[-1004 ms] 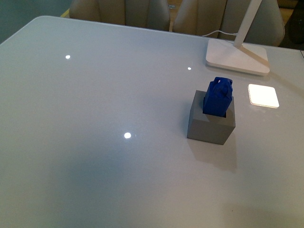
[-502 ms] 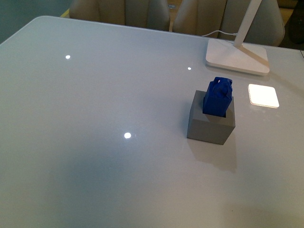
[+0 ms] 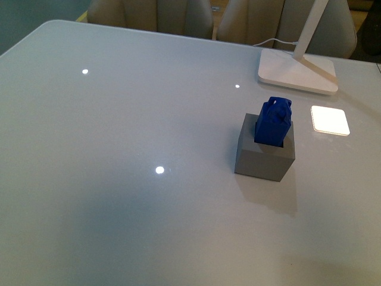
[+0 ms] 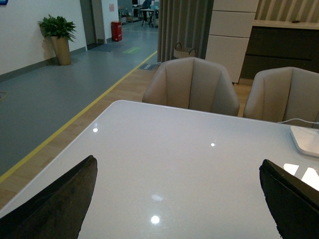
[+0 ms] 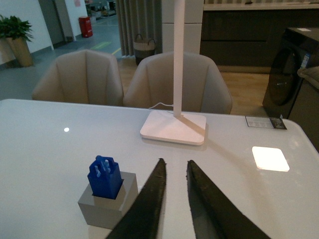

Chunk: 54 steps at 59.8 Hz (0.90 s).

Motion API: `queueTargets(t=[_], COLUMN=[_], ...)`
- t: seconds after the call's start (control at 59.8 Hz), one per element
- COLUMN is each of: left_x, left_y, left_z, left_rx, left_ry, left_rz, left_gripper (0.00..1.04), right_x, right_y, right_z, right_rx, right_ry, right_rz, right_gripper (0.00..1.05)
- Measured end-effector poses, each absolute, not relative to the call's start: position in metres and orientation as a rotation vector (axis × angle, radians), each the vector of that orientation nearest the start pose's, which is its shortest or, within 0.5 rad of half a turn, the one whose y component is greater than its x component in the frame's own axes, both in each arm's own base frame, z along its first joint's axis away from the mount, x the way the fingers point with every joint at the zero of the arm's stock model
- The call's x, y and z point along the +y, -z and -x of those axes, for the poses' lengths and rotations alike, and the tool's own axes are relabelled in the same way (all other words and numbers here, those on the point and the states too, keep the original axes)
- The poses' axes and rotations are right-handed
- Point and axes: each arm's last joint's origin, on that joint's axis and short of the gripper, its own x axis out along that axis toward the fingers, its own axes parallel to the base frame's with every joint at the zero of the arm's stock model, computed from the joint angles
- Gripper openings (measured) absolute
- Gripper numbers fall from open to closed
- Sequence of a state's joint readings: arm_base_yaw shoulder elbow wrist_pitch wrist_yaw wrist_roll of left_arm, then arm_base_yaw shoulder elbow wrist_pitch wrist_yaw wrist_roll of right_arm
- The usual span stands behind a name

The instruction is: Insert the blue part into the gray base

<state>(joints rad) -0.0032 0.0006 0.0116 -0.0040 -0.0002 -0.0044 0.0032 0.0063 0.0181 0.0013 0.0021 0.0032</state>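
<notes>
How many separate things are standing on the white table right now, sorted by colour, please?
Blue: 1, the blue part, seated in the gray base.
Gray: 1, the gray base.
White: 1, the lamp base.
Total: 3

The table was a glossy pale-gray surface with a rounded far-left corner, and small ceiling lights showed as bright dots across it. The gray base stood directly on it, right of center, with the blue part sticking up out of its top hole. Beyond it — near the far right edge — sat the white lamp base. A bright square patch of reflected light lay just beside the gray base, on its right.
</notes>
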Motion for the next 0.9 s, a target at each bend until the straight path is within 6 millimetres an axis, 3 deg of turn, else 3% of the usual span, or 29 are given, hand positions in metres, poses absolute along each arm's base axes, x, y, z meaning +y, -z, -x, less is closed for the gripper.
queueTargets(t=[0.418,0.903], left_x=[-0.0003,-0.0003], left_y=[-0.1670,-0.1670], left_z=[-0.0970,-0.0970], left_rx=[-0.007,-0.007], left_ry=[0.003,0.003], left_rz=[0.004,0.004], left_gripper=[0.97,0.97], right_x=[0.0003,0.0003], right_y=[-0.1694,-0.1694], right_z=[-0.0969,-0.0969], right_rx=[-0.014,-0.014], right_ry=[-0.001,-0.001], right_rz=[-0.004,-0.003], right_gripper=[0.97,0.96])
